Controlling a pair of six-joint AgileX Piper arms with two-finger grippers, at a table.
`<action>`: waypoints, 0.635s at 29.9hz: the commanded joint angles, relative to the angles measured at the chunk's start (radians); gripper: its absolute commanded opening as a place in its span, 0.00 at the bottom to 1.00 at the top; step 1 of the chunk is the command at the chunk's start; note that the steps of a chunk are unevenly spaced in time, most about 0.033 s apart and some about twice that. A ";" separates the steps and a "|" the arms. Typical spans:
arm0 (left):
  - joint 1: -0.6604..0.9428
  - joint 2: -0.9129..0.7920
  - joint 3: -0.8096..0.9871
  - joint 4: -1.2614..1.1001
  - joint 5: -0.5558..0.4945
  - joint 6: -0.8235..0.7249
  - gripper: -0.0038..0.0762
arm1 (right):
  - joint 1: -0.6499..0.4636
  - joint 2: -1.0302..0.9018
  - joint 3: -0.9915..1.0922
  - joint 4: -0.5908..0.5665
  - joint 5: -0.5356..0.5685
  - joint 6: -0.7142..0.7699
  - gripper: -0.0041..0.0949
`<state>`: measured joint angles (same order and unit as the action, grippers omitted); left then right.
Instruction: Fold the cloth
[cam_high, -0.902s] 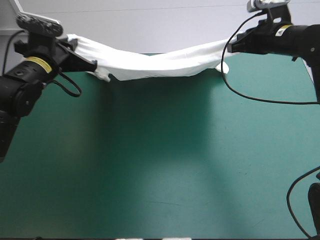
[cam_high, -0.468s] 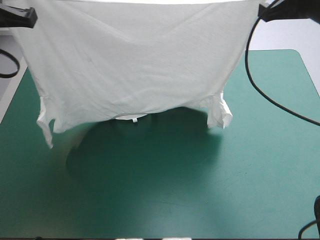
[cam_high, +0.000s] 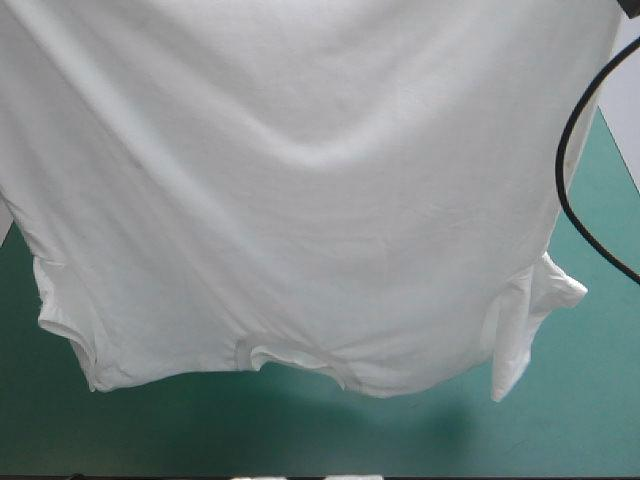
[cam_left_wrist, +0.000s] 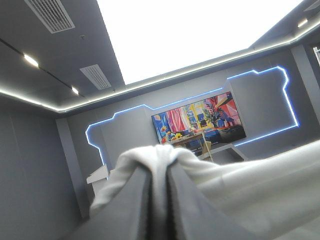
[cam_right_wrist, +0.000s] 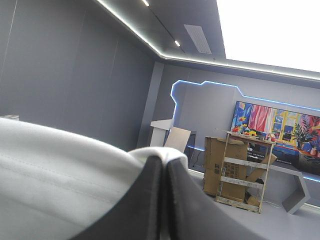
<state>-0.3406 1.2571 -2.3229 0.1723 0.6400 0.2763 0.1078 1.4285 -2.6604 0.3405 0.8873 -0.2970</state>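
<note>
The white T-shirt (cam_high: 300, 190) hangs spread in the air and fills most of the high view, its neck and short sleeves (cam_high: 530, 320) dangling lowest above the teal-green table (cam_high: 420, 440). Neither gripper shows in the high view; both are raised out of it. In the left wrist view my left gripper (cam_left_wrist: 161, 172) is all but shut, with a fold of the T-shirt (cam_left_wrist: 235, 187) pinched between its black fingers. My right gripper (cam_right_wrist: 164, 165) is likewise shut on a bunched edge of the T-shirt (cam_right_wrist: 55, 170). Both wrist views look tilted upward into the room.
Only a strip of teal-green cover shows under the hanging cloth, along the near edge and at the right side (cam_high: 610, 210).
Both arms have risen and come toward the near side, lifting the T-shirt from a sagging band at the far edge into a wide hanging sheet. The grippers have left the high view.
</note>
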 joint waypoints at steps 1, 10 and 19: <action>-0.003 0.026 -0.017 0.004 -0.092 0.003 0.07 | -0.003 0.026 -0.009 0.004 -0.113 -0.016 0.02; -0.003 0.259 -0.017 0.069 -0.227 -0.094 0.07 | -0.003 0.226 -0.009 0.012 -0.336 -0.001 0.02; 0.028 0.430 -0.093 0.060 -0.446 -0.131 0.07 | -0.003 0.366 -0.011 0.132 -0.621 -0.049 0.02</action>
<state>-0.3327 1.7029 -2.3547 0.2305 0.3827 0.1793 0.1078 1.8371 -2.6490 0.4356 0.4452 -0.3206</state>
